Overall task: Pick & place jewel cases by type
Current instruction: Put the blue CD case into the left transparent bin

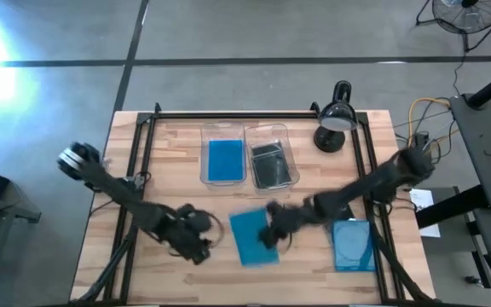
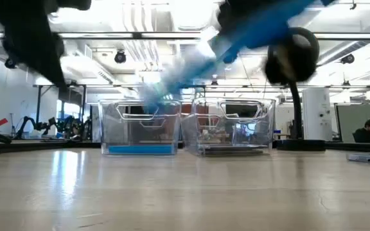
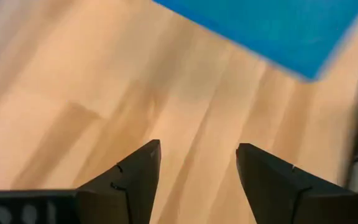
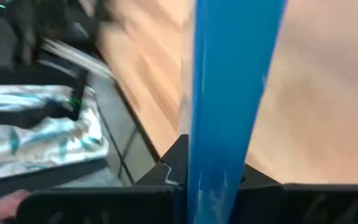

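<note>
Landmark: the two clear plastic rectangular bins [image 1: 245,153] stand side by side at the middle rear of the pale wooden counter [image 1: 169,170]; places below are given from them.

Left gripper [image 1: 196,241]: out in front of the bins and off to the left, raised over bare wood; its jaws stand open with nothing between them, as the left wrist view shows [image 3: 197,163].

Left-hand bin: one translucent bright blue square jewel case [image 1: 224,159] lies flat on its floor, seen as a blue strip along the bottom in the low view [image 2: 140,149].

Held case: a second translucent bright blue jewel case [image 1: 253,236] is in front of the bins, near centre, lifted off the counter and tilted in the low view [image 2: 249,32].

Right gripper [image 1: 273,232]: in front of the bins, at the held case's right edge; its jaws are closed onto that case, which runs edge-on between them in the right wrist view [image 4: 225,106].

Right-hand bin: a dark smoky grey jewel case [image 1: 271,164] rests inside.

Loose case: a paler blue translucent jewel case [image 1: 352,243] lies flat on the counter, in front of the bins and well to the right.

Black desk lamp [image 1: 335,118]: just right of the bins, at the rear.
</note>
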